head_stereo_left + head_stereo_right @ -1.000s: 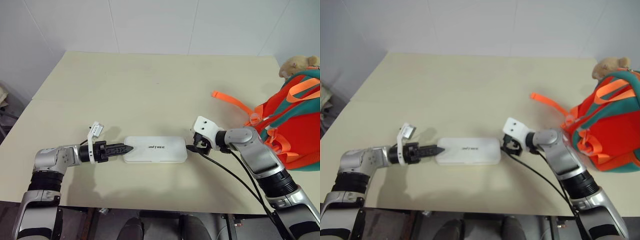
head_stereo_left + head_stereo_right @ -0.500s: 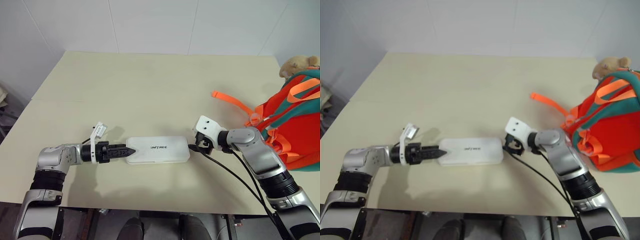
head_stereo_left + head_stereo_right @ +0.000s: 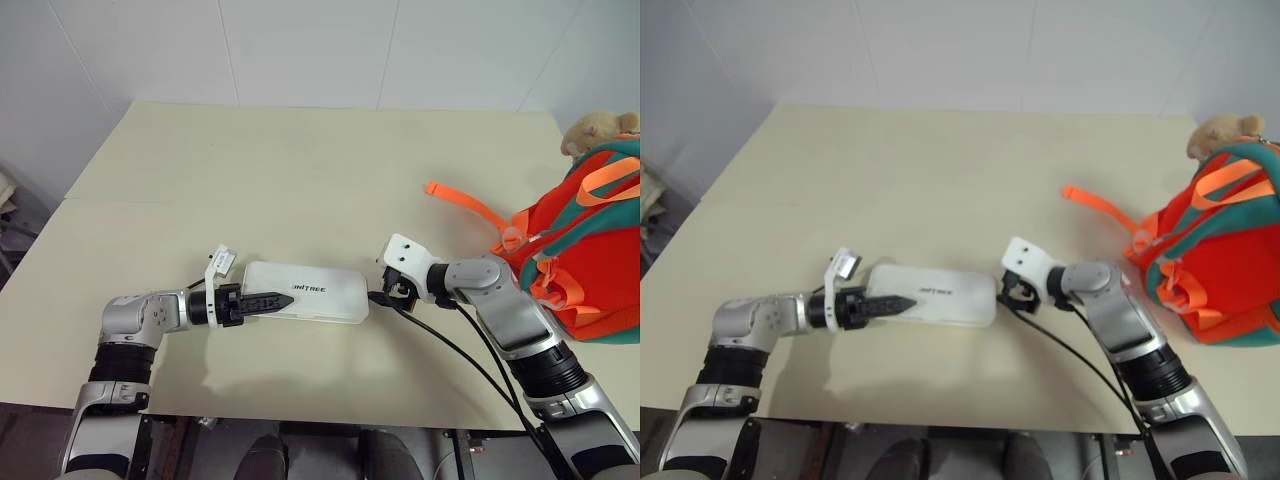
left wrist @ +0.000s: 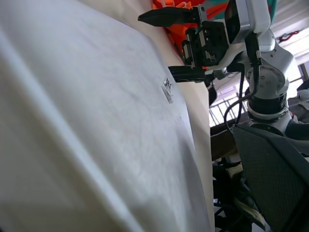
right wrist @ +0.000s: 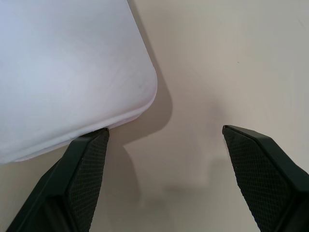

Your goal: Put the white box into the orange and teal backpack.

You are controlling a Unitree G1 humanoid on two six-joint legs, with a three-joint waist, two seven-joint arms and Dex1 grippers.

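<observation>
A pale bench lies bare across its far and left parts. The white box sits mid-front, hemmed by the left tool and right tool. The orange and teal backpack blocks the right edge, one orange strap trailing inward.

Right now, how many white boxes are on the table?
1. The white box lies flat near the table's front edge, between the two grippers. The backpack could hide others.
</observation>
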